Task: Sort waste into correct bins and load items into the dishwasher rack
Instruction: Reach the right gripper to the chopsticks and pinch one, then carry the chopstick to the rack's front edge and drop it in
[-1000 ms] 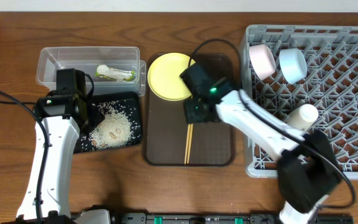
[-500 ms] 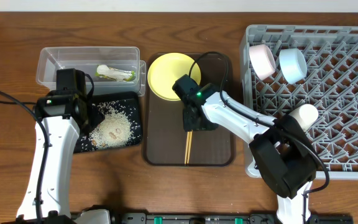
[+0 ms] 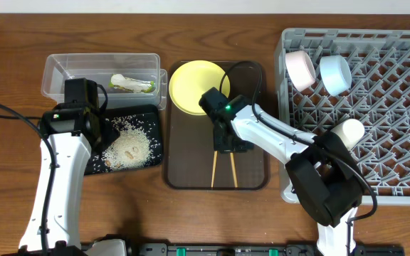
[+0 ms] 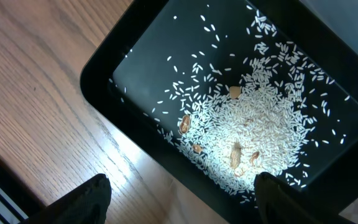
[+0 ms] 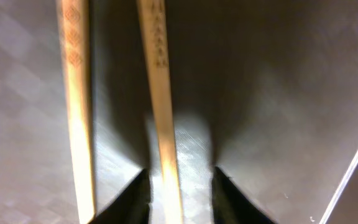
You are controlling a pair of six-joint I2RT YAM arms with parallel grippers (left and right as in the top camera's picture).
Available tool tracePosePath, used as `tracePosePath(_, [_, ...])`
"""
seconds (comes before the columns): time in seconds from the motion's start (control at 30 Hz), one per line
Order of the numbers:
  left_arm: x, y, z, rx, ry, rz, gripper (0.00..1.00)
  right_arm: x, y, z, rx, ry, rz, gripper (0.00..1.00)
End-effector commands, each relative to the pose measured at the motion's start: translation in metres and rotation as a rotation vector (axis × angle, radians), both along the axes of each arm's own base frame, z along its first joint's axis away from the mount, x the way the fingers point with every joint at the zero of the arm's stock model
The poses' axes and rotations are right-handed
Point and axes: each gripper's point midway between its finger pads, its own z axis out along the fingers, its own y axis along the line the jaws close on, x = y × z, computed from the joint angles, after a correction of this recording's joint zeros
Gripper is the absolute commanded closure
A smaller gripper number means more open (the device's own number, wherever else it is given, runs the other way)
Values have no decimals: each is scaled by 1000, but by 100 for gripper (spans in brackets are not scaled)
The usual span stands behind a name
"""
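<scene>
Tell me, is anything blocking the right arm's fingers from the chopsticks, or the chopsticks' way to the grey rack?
Nothing visible. One of the chopsticks lies between the right arm's open fingers on the brown tray; the other lies alongside. Toward the dishwasher rack there is only bare table and the rack's own wall.

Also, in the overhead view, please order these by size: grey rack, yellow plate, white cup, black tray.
1. grey rack
2. black tray, though partly covered
3. yellow plate
4. white cup

Two chopsticks, two bowls, one plate, one cup.
</scene>
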Motion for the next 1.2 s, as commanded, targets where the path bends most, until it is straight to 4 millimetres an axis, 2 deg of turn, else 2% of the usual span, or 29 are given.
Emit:
tracePosePath(0.0, [0,2,3,7,-7,0,23,-3,-5,-5,-28,11,-28,81])
tracePosePath(0.03, [0,2,3,7,-7,0,23,-3,-6,-5,-27,11,-29,85])
tracePosePath(0.07, [0,2,3,7,-7,0,23,-4,-5,-5,-20,16,-30,93])
tracePosePath(0.13, [0,2,3,7,-7,0,23,-4,-5,-5,-17,21,-32,99])
tracePosePath(0.47, [0,2,3,7,-7,0,23,-7,-16,-6,-42,48,-50,99])
tracePosePath(0.67, [0,2,3,7,-7,0,23,-1,-33,-5,-56,64,-79,99])
tracePosePath(0.9, [0,2,3,7,-8,0,23,1,-40,-5,-58,79,-36,92])
tracePosePath(1.07, [0,2,3,7,-7,0,23,0,-40,-6,-59,80,-32,79])
tracePosePath(1.17, [0,2,3,7,-7,0,23,-3,-42,-10,-62,84,-32,78])
